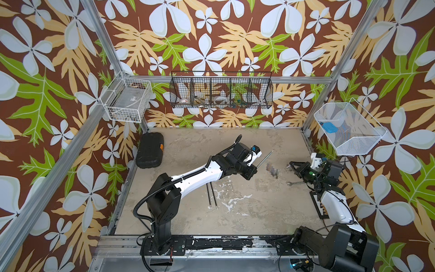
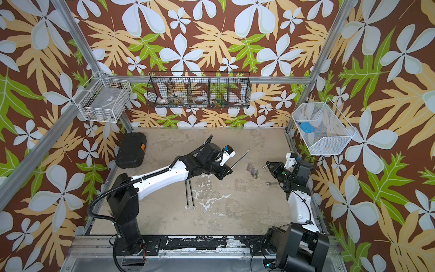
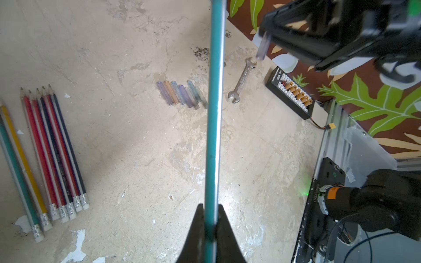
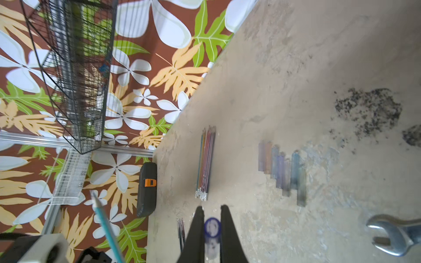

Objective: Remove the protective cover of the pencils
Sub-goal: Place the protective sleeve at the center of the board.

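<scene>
My left gripper is shut on a teal pencil and holds it above the table; in both top views this pencil sticks out toward the back right. My right gripper is shut on a small clear purple protective cover, apart from the pencil's tip, over the table's right side. Several bare pencils lie side by side on the table. A row of several clear tinted covers lies between the two grippers.
A steel wrench lies just in front of the right gripper. A black connector board sits at the right edge. A black case stands at the back left. Two dark pencils lie beside the left arm. Wire baskets hang on the walls.
</scene>
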Robot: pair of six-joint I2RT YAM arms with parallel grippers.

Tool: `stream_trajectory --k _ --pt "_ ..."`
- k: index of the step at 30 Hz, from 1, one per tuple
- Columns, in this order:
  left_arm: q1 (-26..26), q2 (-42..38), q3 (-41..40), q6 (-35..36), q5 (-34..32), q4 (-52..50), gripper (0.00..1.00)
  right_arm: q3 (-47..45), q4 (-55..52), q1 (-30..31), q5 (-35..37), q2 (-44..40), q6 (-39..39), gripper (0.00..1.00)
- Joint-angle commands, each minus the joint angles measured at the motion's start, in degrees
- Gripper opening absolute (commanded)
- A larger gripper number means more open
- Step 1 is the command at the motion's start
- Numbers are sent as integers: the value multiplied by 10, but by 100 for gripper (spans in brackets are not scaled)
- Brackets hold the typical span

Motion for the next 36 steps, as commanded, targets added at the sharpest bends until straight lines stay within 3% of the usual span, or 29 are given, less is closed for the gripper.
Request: stream_trajectory --k 1,13,19,31,36 --pt "4 -13 -7 -14 22 26 0 -20 -7 17 44 -3 -41 0" --pt "18 -16 -14 -38 65 48 0 -72 23 56 202 27 -152 0" --pt "21 -6 -13 -42 70 48 0 -80 60 59 165 64 -154 0" --pt "23 -5 -11 -47 76 48 0 22 15 59 209 184 -171 0" --pt "23 -4 -8 -48 77 48 0 -12 74 59 165 211 -154 1"
